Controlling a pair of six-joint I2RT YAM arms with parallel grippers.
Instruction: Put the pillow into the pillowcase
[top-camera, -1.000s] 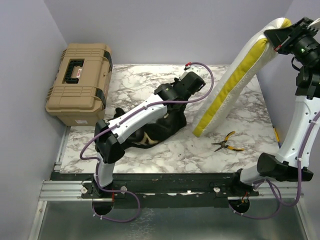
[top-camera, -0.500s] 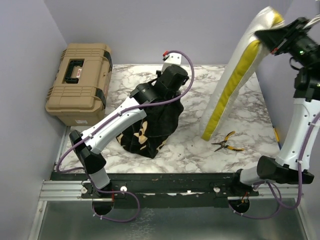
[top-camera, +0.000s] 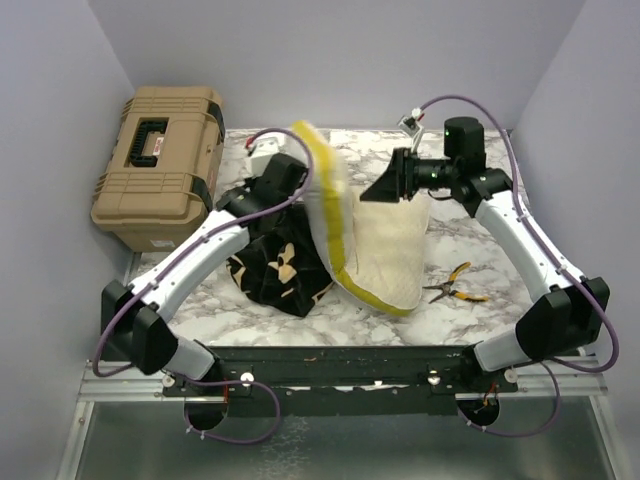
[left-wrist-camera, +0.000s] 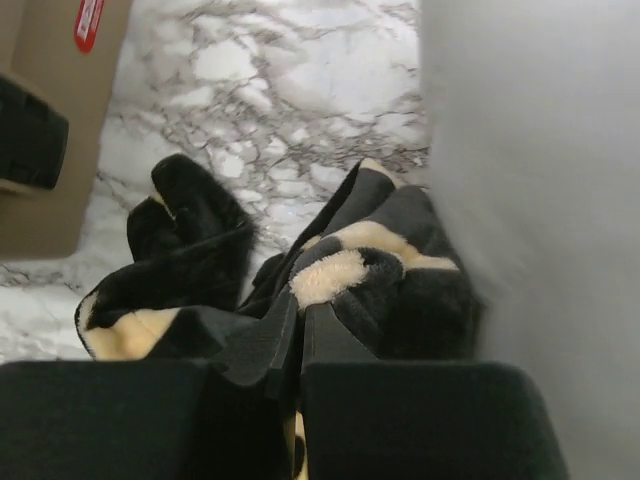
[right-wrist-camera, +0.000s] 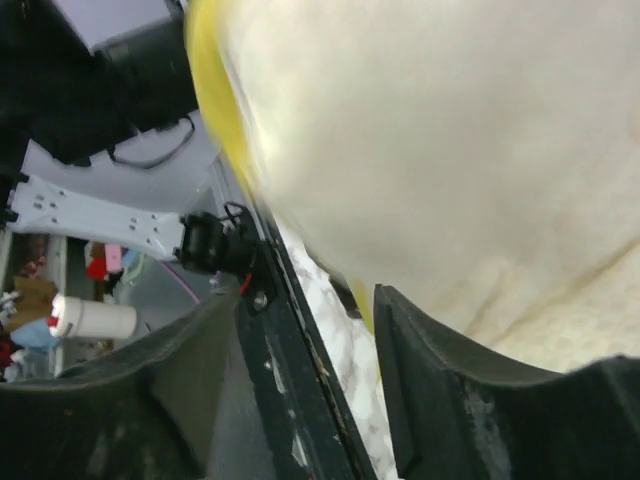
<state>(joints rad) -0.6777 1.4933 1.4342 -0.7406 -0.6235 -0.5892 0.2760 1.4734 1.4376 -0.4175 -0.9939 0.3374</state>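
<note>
The cream pillow (top-camera: 385, 250) with its yellow edge band stands motion-blurred at mid table, and its left edge leans over the black flower-printed pillowcase (top-camera: 280, 265). My left gripper (top-camera: 290, 210) is above the pillowcase. In the left wrist view this gripper (left-wrist-camera: 300, 310) is shut on a fold of the pillowcase (left-wrist-camera: 190, 250), with the blurred pillow (left-wrist-camera: 540, 200) close on the right. My right gripper (top-camera: 392, 182) hovers at the pillow's upper right. In the right wrist view it (right-wrist-camera: 305, 300) is open with nothing between its fingers, and the pillow (right-wrist-camera: 450, 150) lies against its right finger.
A tan toolbox (top-camera: 160, 165) stands at the back left corner. Yellow-handled pliers (top-camera: 455, 285) lie right of the pillow's lower end. Walls close in the table (top-camera: 480, 240) on the left, back and right.
My right arm swung down and left from high on the right, and its jaws opened off the pillow. The pillow dropped to mid table. My left arm pulled the pillowcase leftward.
</note>
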